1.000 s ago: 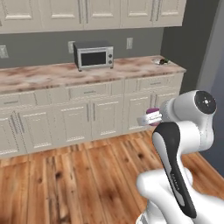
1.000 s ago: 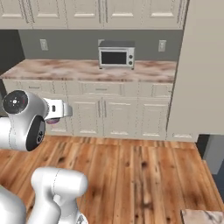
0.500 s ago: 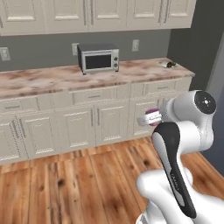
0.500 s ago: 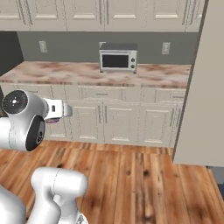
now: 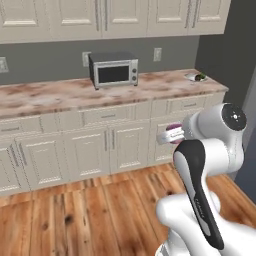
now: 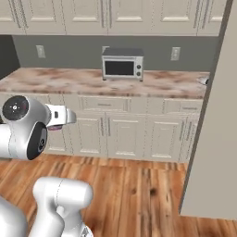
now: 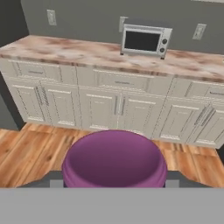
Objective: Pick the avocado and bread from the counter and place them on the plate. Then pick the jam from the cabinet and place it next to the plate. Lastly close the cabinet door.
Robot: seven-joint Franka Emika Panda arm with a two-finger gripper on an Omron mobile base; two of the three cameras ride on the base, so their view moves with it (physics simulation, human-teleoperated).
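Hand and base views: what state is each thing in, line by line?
gripper: shut on the jam, carried above the floor.
jam: held between the fingers, off the counter.
plate: on the counter's far right end, something green on it.
counter: toaster oven standing on it.
toaster oven: door shut.
wall cabinet doors: one open, the others in view shut.
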